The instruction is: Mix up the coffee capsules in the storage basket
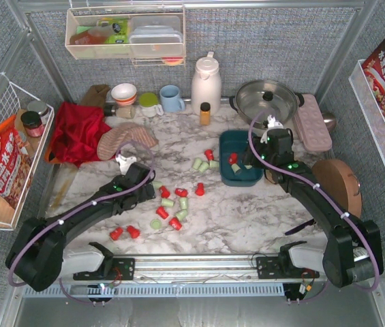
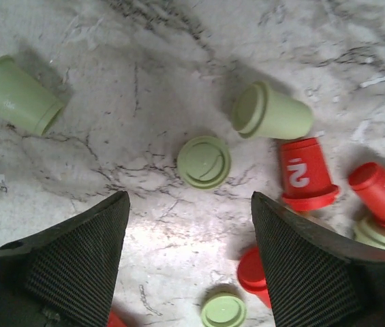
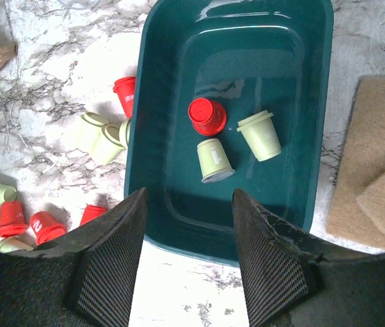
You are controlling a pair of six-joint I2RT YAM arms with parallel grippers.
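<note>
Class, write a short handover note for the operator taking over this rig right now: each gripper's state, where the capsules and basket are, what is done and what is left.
Left gripper: open, empty, above loose capsules on the marble table.
Right gripper: open, empty, over the near end of the storage basket.
Done: one red capsule and two green capsules lie in the basket.
Left: most capsules, red and green, lie scattered on the table to the left of the basket and need moving in.
</note>
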